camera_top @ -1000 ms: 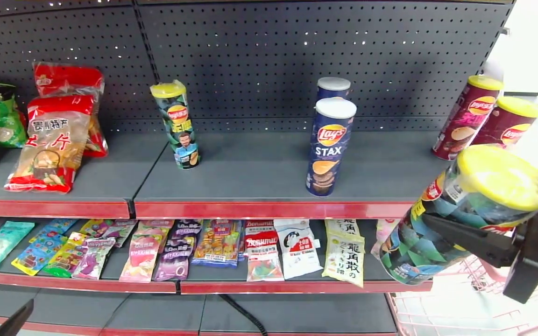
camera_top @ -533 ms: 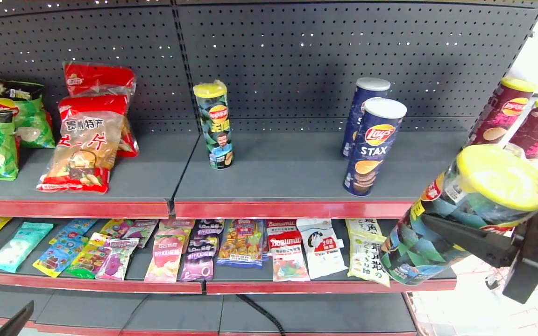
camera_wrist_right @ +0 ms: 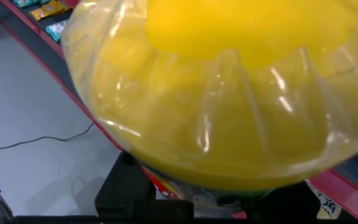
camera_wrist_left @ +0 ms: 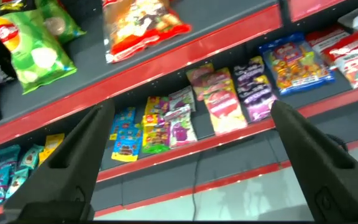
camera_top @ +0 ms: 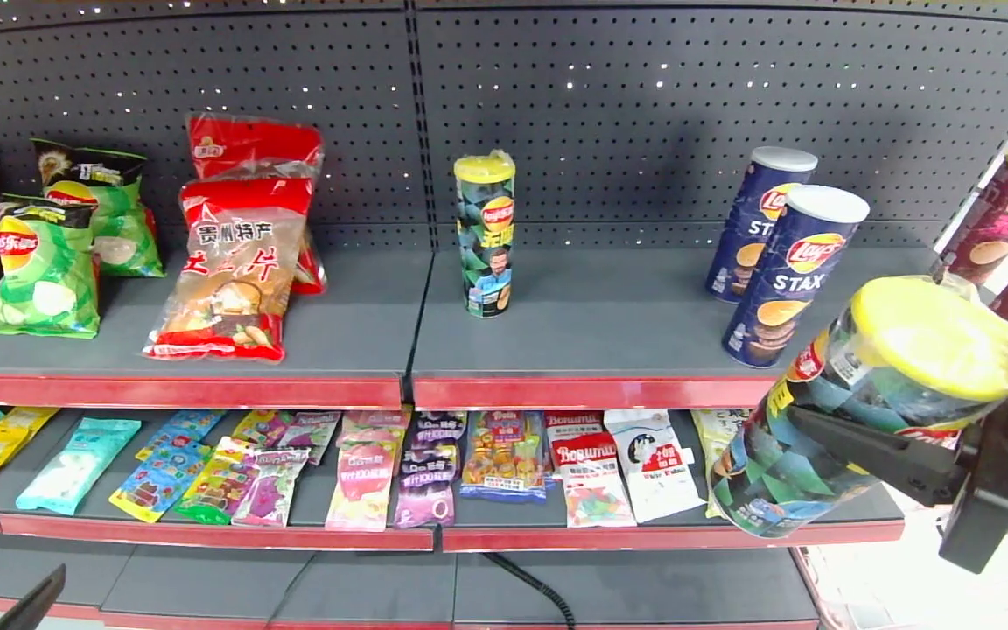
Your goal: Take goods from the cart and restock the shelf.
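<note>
The right pincer (camera_top: 828, 429) clamps a tilted yellow-lidded chip canister (camera_top: 898, 367), its lid shut under clear film and its contents hidden, held in front of the shelf (camera_top: 591, 389). Just beyond it stand two blue chip canisters (camera_top: 788, 276). The maroon canisters (camera_top: 998, 219) behind are cut off at the edge. Well to its left a matching canister (camera_top: 486, 232) stands upright. The left pincer (camera_wrist_left: 188, 162) gapes empty before candy packets (camera_wrist_left: 222, 99).

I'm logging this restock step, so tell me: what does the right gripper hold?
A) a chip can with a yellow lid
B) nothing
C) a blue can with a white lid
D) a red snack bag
A: the right gripper is shut on a tilted chip can with a yellow lid, and its dark finger lies across the can's side.
</note>
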Controlling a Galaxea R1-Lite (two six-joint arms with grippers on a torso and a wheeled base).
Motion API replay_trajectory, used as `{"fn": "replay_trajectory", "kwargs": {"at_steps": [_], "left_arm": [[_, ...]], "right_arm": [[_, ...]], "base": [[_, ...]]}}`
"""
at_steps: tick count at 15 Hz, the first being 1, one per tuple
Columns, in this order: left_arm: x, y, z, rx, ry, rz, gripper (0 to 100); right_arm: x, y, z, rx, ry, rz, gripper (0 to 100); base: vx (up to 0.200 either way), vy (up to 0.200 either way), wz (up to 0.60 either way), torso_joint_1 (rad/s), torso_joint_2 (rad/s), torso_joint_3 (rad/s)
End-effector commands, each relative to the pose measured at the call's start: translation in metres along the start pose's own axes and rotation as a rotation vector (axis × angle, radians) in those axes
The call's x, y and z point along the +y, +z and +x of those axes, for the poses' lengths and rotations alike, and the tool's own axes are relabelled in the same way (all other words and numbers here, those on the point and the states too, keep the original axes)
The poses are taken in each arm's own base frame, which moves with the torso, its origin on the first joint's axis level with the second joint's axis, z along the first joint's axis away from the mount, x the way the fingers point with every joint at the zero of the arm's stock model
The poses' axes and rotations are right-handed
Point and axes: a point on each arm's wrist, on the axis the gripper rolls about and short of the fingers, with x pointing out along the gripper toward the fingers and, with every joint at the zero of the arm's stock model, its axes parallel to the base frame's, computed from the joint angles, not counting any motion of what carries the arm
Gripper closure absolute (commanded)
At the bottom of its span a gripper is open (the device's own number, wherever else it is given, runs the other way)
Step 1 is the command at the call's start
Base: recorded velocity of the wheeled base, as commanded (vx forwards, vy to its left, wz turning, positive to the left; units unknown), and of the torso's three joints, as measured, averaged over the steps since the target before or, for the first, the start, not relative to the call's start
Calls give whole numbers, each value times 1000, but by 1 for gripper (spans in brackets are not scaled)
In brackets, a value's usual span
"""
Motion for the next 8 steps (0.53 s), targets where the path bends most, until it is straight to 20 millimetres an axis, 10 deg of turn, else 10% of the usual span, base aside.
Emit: {"fn": "replay_trajectory", "kwargs": {"at_steps": [1,4,8], "left_arm": [[0,-1,0,5,-2,9,0],[-1,-1,1,5,-4,12,0],[0,-1,0,3,-1,50,0]], "right_arm": [[0,0,1,4,1,0,100],[0,-1,2,7,2,1,100],[0,-1,2,9,4,1,100]], "base": [[0,200,0,-2,2,2],[0,200,0,4,2,4],[0,0,0,0,0,0]]}}
